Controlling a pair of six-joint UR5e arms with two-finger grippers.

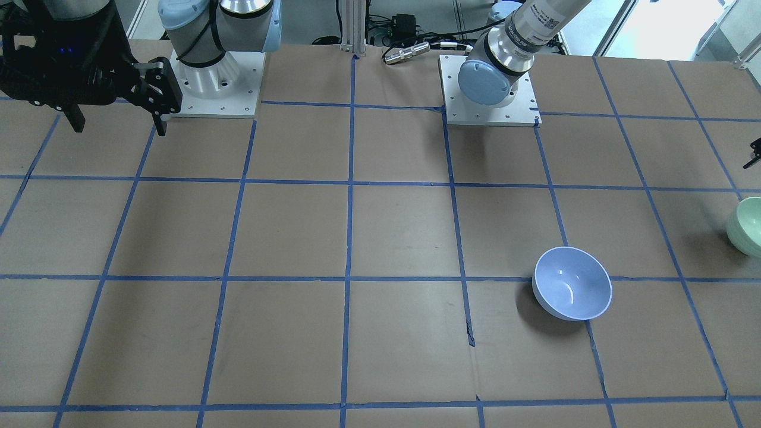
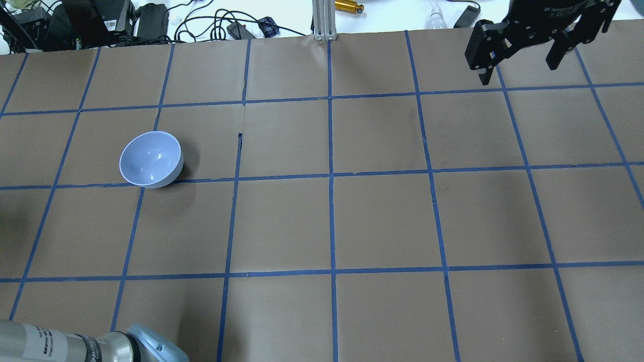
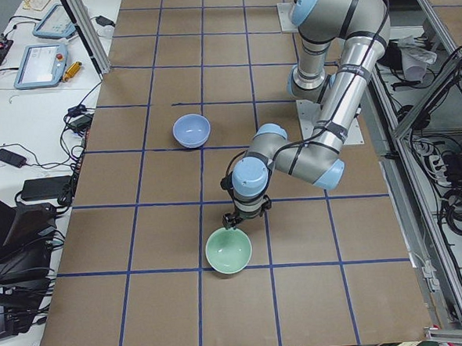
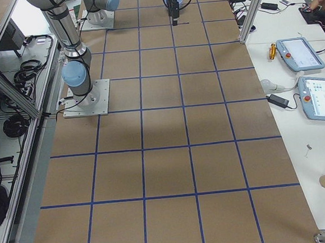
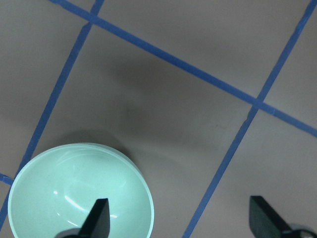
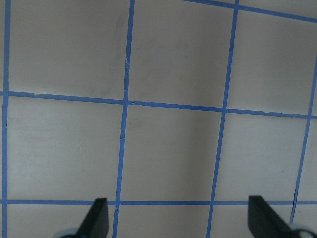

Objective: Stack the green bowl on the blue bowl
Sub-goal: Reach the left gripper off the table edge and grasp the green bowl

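Observation:
The green bowl [image 5: 79,193] stands upright near the table's end on my left; it also shows in the exterior left view [image 3: 229,250] and at the right edge of the front view [image 1: 748,227]. My left gripper [image 5: 181,218] is open just above it. One finger [image 5: 99,215] hangs over the bowl's inside and the other [image 5: 262,215] is outside its rim. The blue bowl [image 2: 150,159] stands upright and empty about two grid squares away [image 1: 572,283]. My right gripper [image 2: 518,58] is open and empty, held high over the far right of the table.
The brown table [image 2: 382,221] carries a blue tape grid. Cables and black boxes [image 2: 100,20] lie beyond its far edge. Both arm bases [image 1: 217,89] stand on white plates at the robot's side. Teach pendants [image 3: 44,63] lie on the side bench.

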